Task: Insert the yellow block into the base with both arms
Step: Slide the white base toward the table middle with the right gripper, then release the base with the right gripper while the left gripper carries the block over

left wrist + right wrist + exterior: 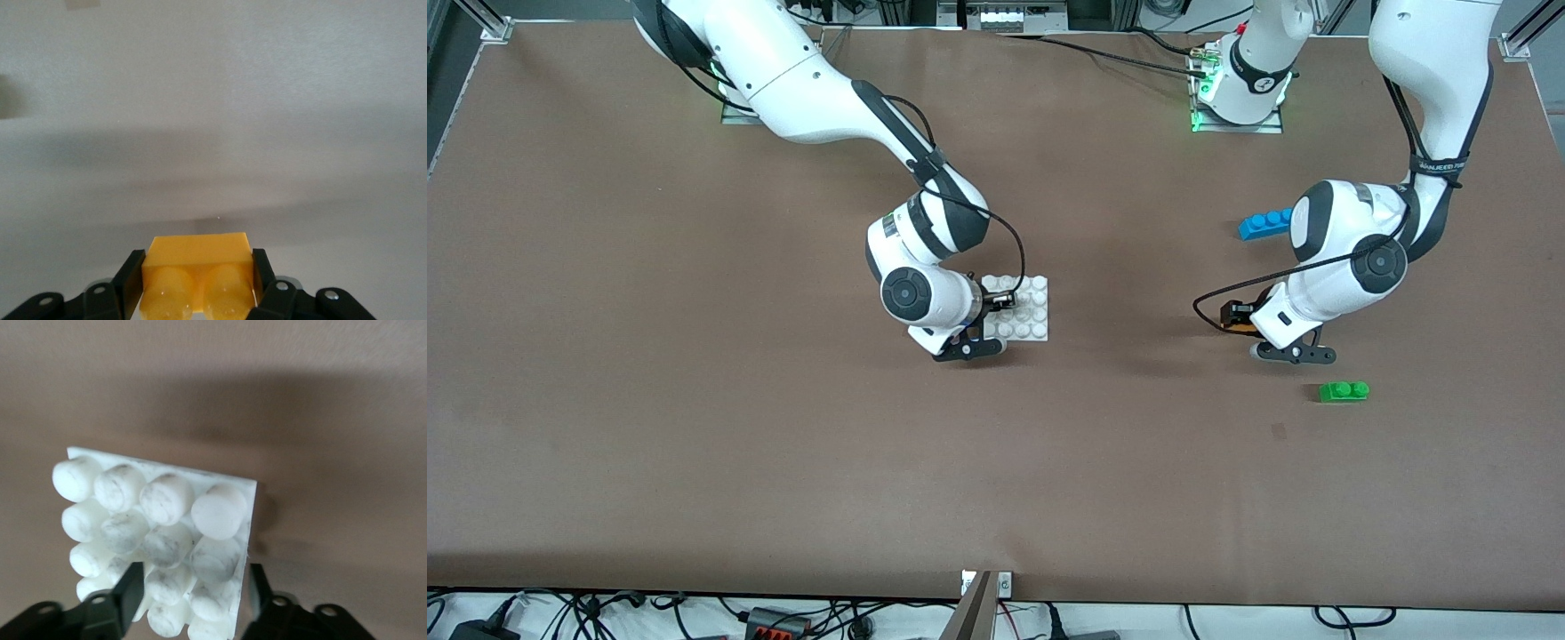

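Now the left gripper, mid-right of frame, is clenched on the yellow block. Centre frame, the right gripper straddles one edge of the base w/ fingers on either side.

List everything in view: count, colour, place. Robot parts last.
yellow block: 1, orange-yellow, held between the left gripper's jaws, toward the left arm's end of the table
base: 1, white, mid-table, one edge between the right gripper's jaws
blue brick: 1, blue, on the table by the left arm, farther from the front camera than the green brick
green brick: 1, green, on the table beside the left gripper
table: 1, brown
left gripper: 1, black, shut on the yellow block
right gripper: 1, black, jaws on either side of the base's edge
arms: 2, white with black bands
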Controlling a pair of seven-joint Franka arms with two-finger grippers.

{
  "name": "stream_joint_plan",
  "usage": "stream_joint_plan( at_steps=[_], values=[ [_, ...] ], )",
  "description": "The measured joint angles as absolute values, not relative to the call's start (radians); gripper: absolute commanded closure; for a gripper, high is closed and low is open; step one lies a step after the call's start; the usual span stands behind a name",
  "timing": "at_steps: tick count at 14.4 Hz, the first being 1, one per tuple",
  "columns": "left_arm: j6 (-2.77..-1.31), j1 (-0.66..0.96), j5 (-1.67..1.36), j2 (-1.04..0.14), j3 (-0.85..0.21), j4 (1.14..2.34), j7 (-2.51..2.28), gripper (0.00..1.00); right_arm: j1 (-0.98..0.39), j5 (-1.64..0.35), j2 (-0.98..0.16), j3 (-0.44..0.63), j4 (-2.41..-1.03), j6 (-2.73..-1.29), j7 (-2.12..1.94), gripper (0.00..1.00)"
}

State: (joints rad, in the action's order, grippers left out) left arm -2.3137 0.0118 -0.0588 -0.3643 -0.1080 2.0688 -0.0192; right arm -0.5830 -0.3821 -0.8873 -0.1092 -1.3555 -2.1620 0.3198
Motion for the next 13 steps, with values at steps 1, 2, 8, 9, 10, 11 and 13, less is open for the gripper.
stream_joint_plan(
  at_steps=[1, 2, 8, 9, 10, 11, 13],
  values=[
    [-2.249, 0.021, -0.059, -0.364, -0.110, 2.024, -0.021, 0.49, -0.577, -0.382, -0.871, -0.103, -1.344, -2.126, 0.320, 0.05],
    [-2.179, 0.041, -0.059, -0.364, -0.111, 1.970, -0.041, 0.49, -0.568, -0.380, -0.844, -0.093, -1.332, -2.079, 0.320, 0.05],
    [-2.056, 0.214, -0.059, -0.378, -0.120, 1.806, -0.228, 0.46, -0.379, -0.166, -0.600, -0.054, -1.319, -1.661, 0.275, 0.00],
    [-2.056, 0.232, -0.059, -0.394, -0.121, 1.782, -0.229, 0.47, -0.340, -0.104, -0.570, -0.053, -1.320, -1.624, 0.255, 0.00],
    [-2.056, 0.249, -0.059, -0.418, -0.121, 1.752, -0.230, 0.47, -0.309, -0.044, -0.542, -0.052, -1.320, -1.605, 0.245, 0.00],
    [-2.056, 0.267, -0.059, -0.445, -0.122, 1.720, -0.234, 0.47, -0.278, 0.001, -0.512, -0.052, -1.320, -1.585, 0.230, 0.00],
    [-2.056, 0.311, -0.059, -0.505, -0.123, 1.653, -0.291, 0.48, -0.209, 0.032, -0.450, -0.050, -1.321, -1.542, 0.155, 0.00]
  ],
)
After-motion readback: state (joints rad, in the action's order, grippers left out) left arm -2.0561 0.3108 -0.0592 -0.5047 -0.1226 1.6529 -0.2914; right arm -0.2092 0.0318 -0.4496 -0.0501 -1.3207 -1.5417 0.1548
